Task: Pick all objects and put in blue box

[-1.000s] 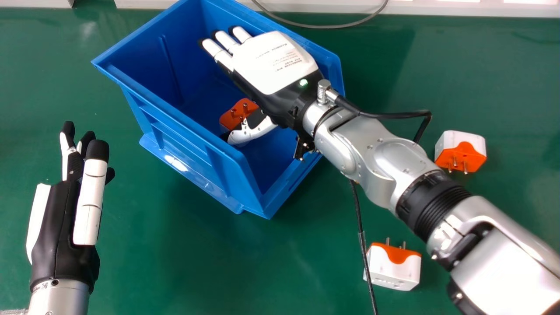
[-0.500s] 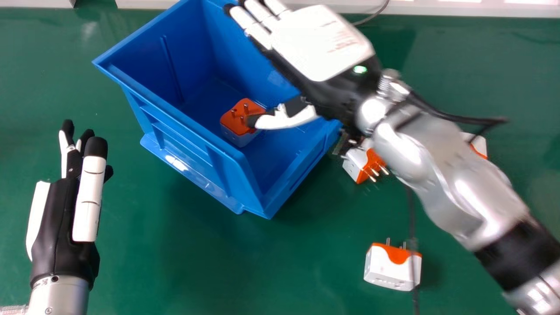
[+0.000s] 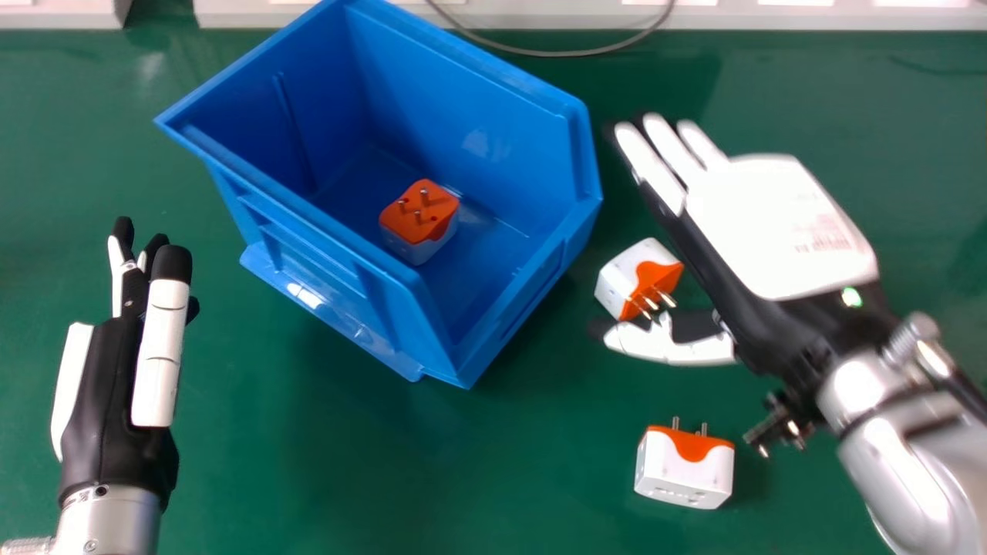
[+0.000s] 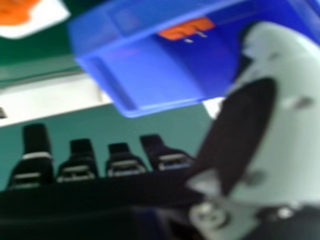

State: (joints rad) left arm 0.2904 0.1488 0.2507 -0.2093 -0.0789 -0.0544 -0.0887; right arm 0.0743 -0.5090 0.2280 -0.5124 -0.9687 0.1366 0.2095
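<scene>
In the head view my right hand (image 3: 779,223) is open above the table, right of the blue box (image 3: 509,270), its thumb close to a white and orange adapter (image 3: 617,285) on the table. A second adapter (image 3: 685,470) stands nearer the front. Inside the box lies an adapter (image 3: 420,216) with its orange face and pins up. My left hand (image 3: 116,370) is open at the left. The right hand view has my right hand (image 4: 280,115) with nothing held, the blue box (image 4: 150,75) and the orange of an adapter (image 4: 187,28) in it.
A pale ledge (image 3: 540,15) runs along the table's far edge, with a grey cable (image 3: 555,53) looping down from it. Green tabletop (image 3: 308,462) extends in front of the box.
My right hand has left the box and moved right and toward the front, uncovering the adapter inside it and the one just right of it. The left hand has stayed nearly still.
</scene>
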